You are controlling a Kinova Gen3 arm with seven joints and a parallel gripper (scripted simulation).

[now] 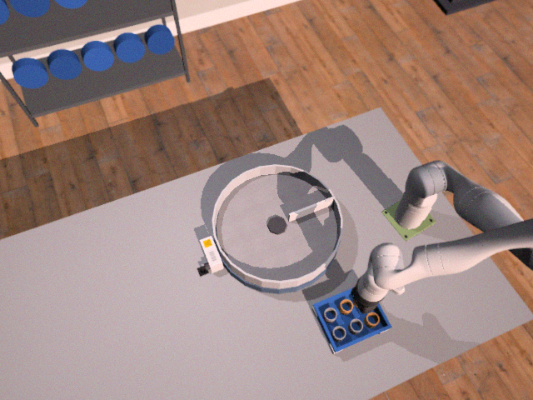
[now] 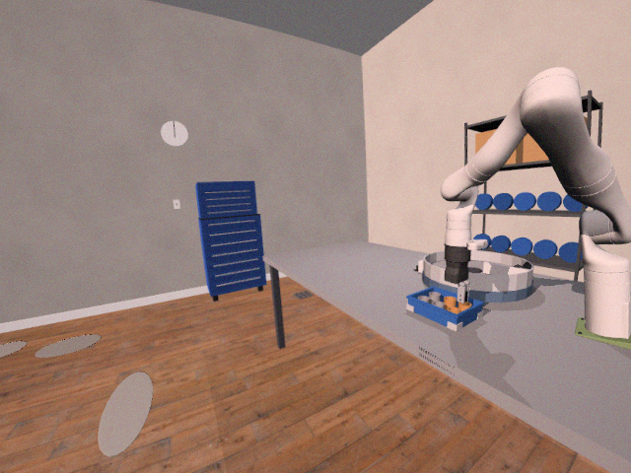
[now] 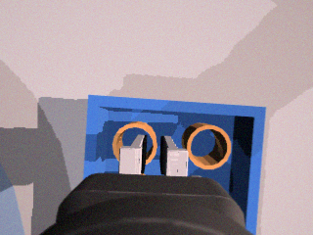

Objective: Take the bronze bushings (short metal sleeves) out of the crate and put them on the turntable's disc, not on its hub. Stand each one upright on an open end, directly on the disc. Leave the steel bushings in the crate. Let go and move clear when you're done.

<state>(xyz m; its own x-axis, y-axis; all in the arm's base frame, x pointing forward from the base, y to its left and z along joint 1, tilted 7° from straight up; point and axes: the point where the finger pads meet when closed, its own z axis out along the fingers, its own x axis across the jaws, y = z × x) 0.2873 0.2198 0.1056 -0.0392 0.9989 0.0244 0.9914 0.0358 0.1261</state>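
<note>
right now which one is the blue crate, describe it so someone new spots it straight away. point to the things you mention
On the grey table, find the big round turntable [image 1: 277, 284] with its raised rim, then look beside it, under the arm's gripper. The blue crate [image 1: 323, 331] [image 2: 433, 311] [image 3: 260, 147] is the shallow, open rectangular box there. Unlike the round, pale-rimmed turntable, it is blue, straight-sided and holds both orange and grey rings.

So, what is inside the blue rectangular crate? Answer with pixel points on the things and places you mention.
The blue rectangular crate [image 1: 361, 340] [image 2: 432, 311] [image 3: 259, 162] holds three grey steel bushings [image 1: 339, 332] and orange-brown bronze bushings; two show clearly, and the gripper [image 3: 153, 148] partly covers that area.
</note>
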